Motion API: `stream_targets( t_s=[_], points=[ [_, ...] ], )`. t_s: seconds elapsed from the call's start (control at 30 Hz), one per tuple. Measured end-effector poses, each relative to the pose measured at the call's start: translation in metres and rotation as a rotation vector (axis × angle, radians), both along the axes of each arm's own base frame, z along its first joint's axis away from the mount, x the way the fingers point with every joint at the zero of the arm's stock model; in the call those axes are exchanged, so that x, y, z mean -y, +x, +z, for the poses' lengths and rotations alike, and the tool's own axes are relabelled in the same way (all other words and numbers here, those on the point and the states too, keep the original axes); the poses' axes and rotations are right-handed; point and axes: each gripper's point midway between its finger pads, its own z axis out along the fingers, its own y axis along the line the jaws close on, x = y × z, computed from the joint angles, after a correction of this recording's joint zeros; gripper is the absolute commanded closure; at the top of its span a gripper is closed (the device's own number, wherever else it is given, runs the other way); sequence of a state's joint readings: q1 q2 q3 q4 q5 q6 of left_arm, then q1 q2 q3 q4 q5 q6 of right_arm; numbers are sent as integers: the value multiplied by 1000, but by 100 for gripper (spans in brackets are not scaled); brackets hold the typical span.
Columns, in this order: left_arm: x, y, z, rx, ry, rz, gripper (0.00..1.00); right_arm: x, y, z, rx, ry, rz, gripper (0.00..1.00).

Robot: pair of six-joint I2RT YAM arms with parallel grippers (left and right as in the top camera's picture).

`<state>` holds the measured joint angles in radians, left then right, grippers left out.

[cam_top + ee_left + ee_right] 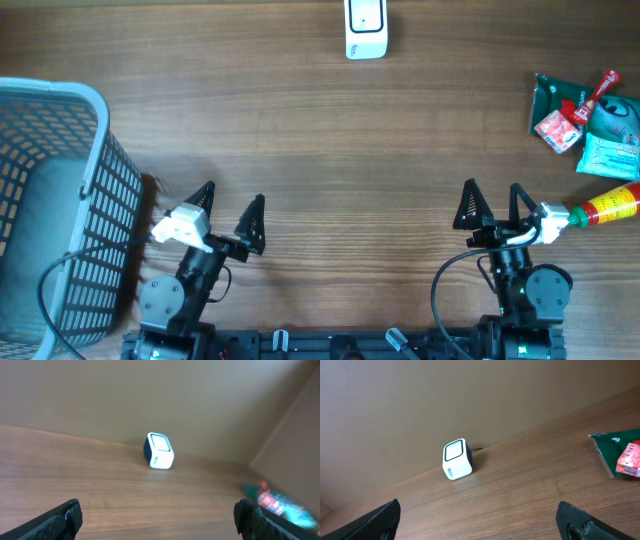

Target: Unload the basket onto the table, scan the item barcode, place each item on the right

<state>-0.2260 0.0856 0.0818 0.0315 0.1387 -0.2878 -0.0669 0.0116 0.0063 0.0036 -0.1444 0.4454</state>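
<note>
Jaws on both arms stand spread wide, pinching nothing, well above the worktop. At the far edge, about midway along, sits the white barcode scanner. Green and teal packets lie heaped far right (a sauce bottle lies just nearer). The grey mesh basket at left shows only its own floor.

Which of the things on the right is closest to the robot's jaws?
The red-and-yellow bottle, lying beside the right gripper; the packets sit farther back.
</note>
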Motion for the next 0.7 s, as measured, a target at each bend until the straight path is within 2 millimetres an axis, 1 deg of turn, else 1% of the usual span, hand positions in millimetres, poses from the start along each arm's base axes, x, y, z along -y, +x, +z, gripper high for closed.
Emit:
stream_targets(
  t_s=[0.1,0.17,0.23,0.3,0.47,0.53,0.7],
  points=[
    [-11,3,-17,1,123,37,0,0,0,0,0,0,0,0],
    [-29,7,-31,-47,171,123,0,0,0,0,0,0,0,0],
    [-43,8,-36,-66,192,187,0,0,0,0,0,0,0,0],
    [-56,7,-46,-106,218,246,0,0,0,0,0,0,0,0],
    [-71,8,-45,-104,230,314,0,0,0,0,0,0,0,0],
    [-72,10,-35,-49,226,325,0,0,0,0,0,0,0,1],
    [-72,11,-43,-59,229,327,0,0,0,0,0,0,0,0]
  ],
)
